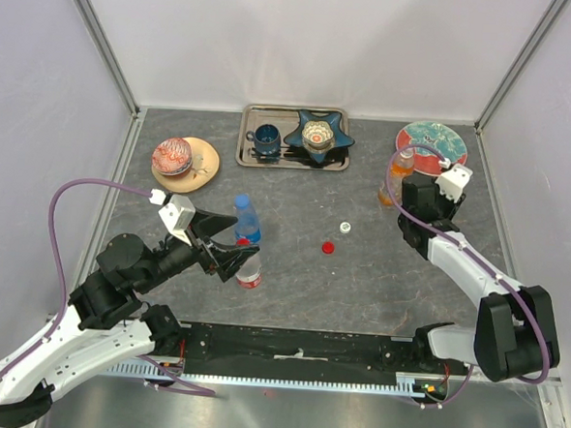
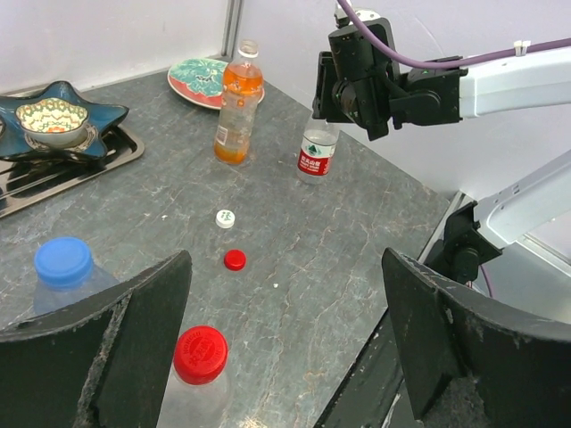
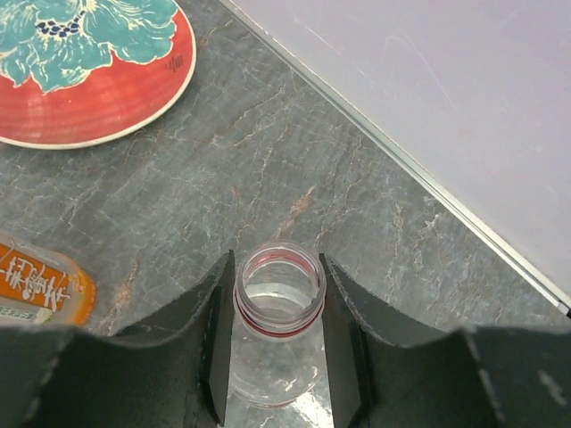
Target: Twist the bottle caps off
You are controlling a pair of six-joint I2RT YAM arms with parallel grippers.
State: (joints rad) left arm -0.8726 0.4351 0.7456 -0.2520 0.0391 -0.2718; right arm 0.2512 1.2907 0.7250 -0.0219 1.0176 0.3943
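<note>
My left gripper (image 1: 237,252) (image 2: 285,294) is open and empty. It hovers just beside a clear bottle with a red cap (image 2: 201,354) (image 1: 250,273) and a blue-tinted bottle with a blue cap (image 2: 64,263) (image 1: 247,219). My right gripper (image 3: 278,294) (image 1: 418,195) is opening around the neck of an uncapped clear bottle (image 3: 279,348) (image 2: 317,152) that stands on the table. An uncapped orange-liquid bottle (image 1: 397,177) (image 2: 237,107) stands just left of it. A loose red cap (image 1: 328,246) (image 2: 235,259) and a loose white cap (image 1: 345,226) (image 2: 225,218) lie mid-table.
A metal tray (image 1: 294,161) at the back holds a dark blue cup (image 1: 266,137) and a star-shaped dish (image 1: 318,134). A red-and-teal plate (image 1: 432,145) (image 3: 80,62) lies at the back right. A tan plate with a bowl (image 1: 184,159) sits at the back left.
</note>
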